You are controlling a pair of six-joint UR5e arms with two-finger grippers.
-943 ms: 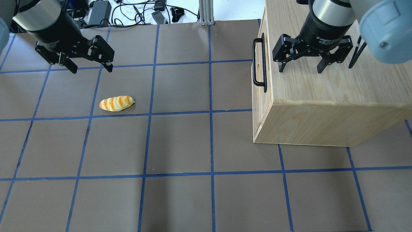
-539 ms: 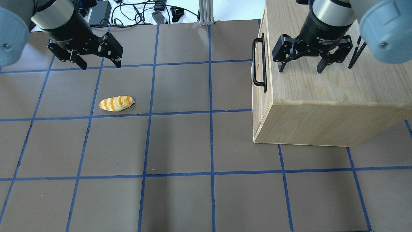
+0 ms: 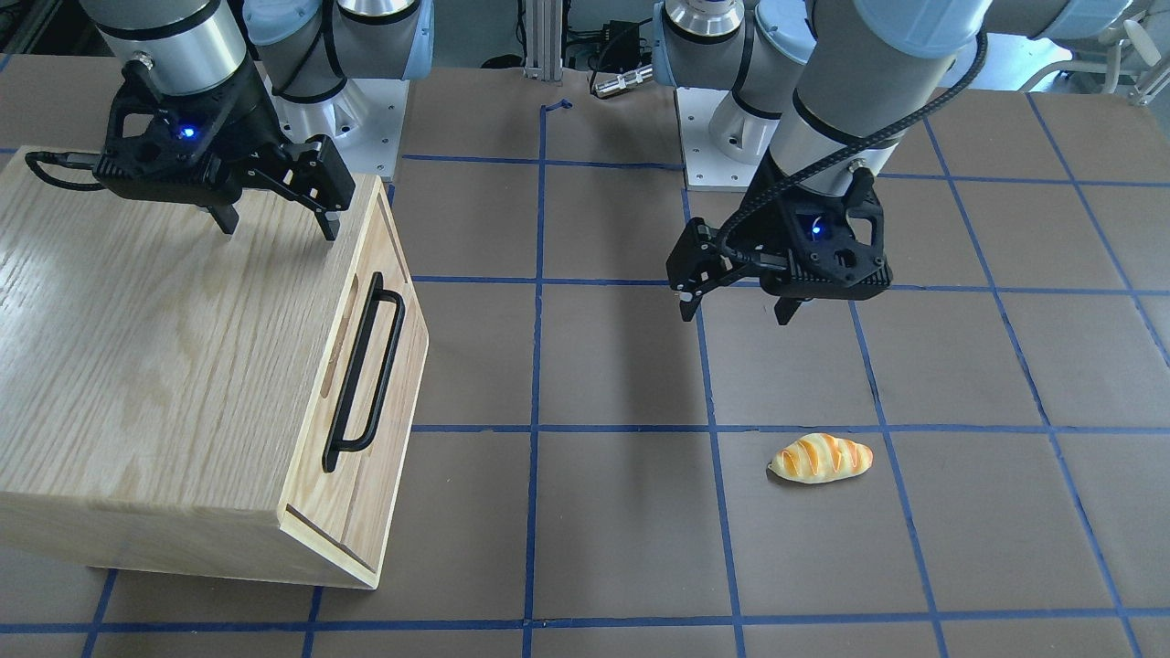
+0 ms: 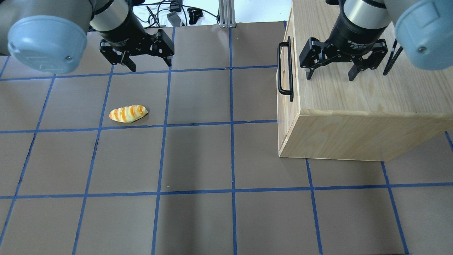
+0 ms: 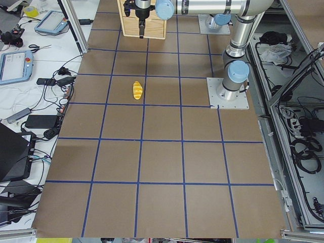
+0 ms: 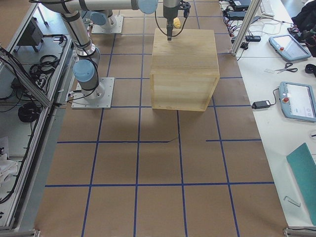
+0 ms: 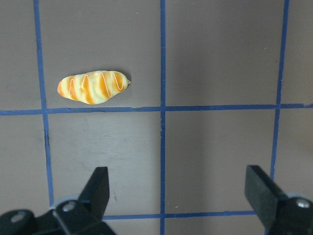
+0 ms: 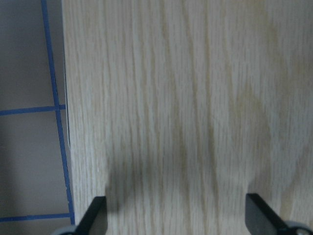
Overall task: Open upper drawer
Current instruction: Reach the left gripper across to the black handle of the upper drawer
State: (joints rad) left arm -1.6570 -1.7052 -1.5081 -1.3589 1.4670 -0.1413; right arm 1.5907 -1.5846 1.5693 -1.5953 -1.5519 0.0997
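The upper drawer [image 3: 411, 349] sits shut in the front face of the oak cabinet [image 3: 137, 347], with its black bar handle [image 3: 366, 370] and an oblong slot beside it. The handle also shows in the overhead view [image 4: 285, 67]. My right gripper [image 4: 330, 77] is open and empty and hovers over the cabinet top, behind the handle; it also shows in the front-facing view [image 3: 277, 227]. My left gripper [image 4: 151, 65] is open and empty above the table, far from the cabinet; it also shows in the front-facing view [image 3: 736, 313].
A toy bread loaf [image 4: 128, 113] lies on the brown mat, on the near side of the left gripper in the overhead view; it also shows in the left wrist view [image 7: 93, 87]. Cables and power bricks [image 4: 109, 12] lie beyond the mat's far edge.
My left gripper has moved to the right and a little toward the far edge, staying open. The right gripper, the cabinet and the bread have not moved.
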